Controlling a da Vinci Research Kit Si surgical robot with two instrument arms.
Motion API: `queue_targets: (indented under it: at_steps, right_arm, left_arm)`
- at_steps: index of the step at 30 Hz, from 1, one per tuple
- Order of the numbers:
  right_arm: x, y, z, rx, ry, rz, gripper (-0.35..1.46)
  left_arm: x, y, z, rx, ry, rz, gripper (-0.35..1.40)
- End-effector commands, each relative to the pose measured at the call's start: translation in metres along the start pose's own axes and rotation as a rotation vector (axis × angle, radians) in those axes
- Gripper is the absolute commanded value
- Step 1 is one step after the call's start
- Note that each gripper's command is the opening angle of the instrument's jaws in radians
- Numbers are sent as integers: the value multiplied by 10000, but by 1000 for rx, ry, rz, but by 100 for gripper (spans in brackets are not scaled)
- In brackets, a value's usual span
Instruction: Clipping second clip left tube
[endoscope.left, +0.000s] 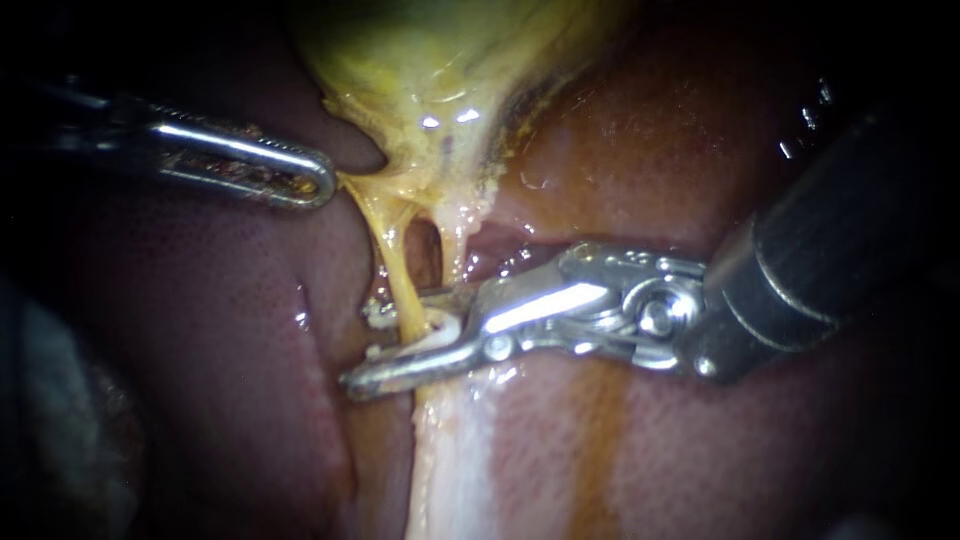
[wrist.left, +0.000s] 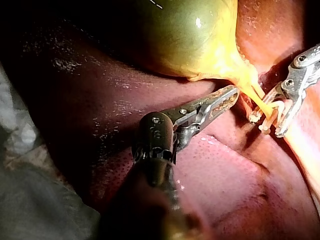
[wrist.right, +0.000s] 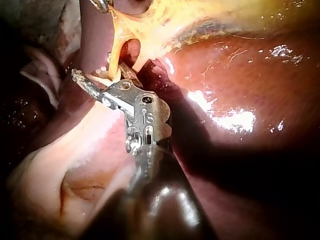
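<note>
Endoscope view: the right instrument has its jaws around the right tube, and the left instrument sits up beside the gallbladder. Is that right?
Not quite. The right instrument has its open jaws around the left tube, not the right one. The endoscope view shows this. The rest holds: the left instrument sits up beside the gallbladder.

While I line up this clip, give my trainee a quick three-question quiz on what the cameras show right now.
1. True or false: the right instrument has its end effector shut and empty.
2. What passes between the two halves of its end effector? A) the gallbladder B) the left tube C) nothing
3. Name the yellow-green organ above the left tube.

Key: 1 false; 2 B; 3 the gallbladder.
</note>
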Motion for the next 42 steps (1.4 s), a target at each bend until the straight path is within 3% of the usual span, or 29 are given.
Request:
queue_targets:
  at_steps: [1, 12, 16, 21, 37, 42]
  right_arm:
    - [1, -2, -1, 3, 3, 0, 50]
    - [10, -41, 2, 130, -20, -9, 46]
    - [17, -51, 2, 149, -23, -13, 43]
    - [22, -53, -2, 150, -22, -5, 36]
    - [25, -52, -12, 143, -42, 56, -10]
    - [26, -51, -16, 137, -53, 73, -35]
  left_arm:
    - [0, 0, 0, 0, 0, 0, -35]
    - [0, 0, 0, 0, 0, 0, -35]
    - [0, 0, 0, 0, 0, 0, -35]
    - [0, 0, 0, 0, 0, 0, -35]
    - [-1, -1, 1, 0, 0, 1, -35]
    - [-1, -1, 1, 0, 0, 1, -35]
